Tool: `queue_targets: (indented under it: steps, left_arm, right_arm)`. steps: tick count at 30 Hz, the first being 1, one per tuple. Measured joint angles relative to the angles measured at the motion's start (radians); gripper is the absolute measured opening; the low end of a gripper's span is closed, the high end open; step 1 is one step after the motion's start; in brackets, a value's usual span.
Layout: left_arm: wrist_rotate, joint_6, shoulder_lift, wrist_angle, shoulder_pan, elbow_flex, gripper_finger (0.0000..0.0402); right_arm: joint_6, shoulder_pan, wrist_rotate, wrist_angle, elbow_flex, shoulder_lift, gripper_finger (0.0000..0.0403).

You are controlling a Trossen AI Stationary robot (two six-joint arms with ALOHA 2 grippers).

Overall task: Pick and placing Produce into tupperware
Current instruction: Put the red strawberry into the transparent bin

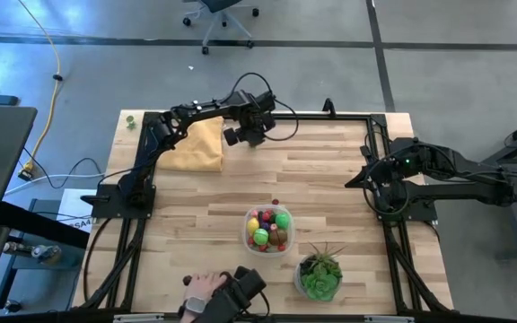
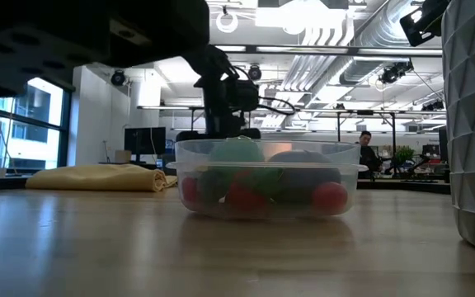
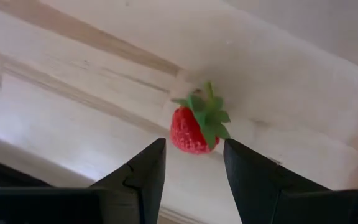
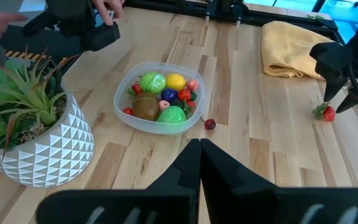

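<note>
Tupperware (image 1: 268, 231) holds produce (image 1: 265, 226); strawberry (image 3: 194, 126) outside

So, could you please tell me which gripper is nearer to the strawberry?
Left. The left gripper sits right over the strawberry, straddling it; the right gripper waits across the table.

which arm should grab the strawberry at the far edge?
Left. The left gripper hangs open right over the strawberry, fingers either side. The right gripper is shut and parked off to the right side.

Dark jointed arms (image 1: 164, 135) trailing looped black cables.
</note>
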Motion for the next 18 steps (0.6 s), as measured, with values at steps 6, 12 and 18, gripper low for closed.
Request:
queue_targets:
  steps: [6,12,18]
  left_arm:
    - [0.004,0.049,0.013,-0.011,0.0,0.0,0.0152]
    - [-0.011,0.1,0.029,0.024,-0.008,0.0,0.0152]
    - [-0.003,0.105,0.038,0.039,-0.013,0.001,0.0152]
  right_arm:
    - [0.0,0.0,0.0,0.0,0.0,0.0,0.0]
    - [0.0,0.0,0.0,-0.001,0.0,0.0,0.0]
    - [0.0,0.0,-0.001,-0.002,0.0,0.0,0.0]
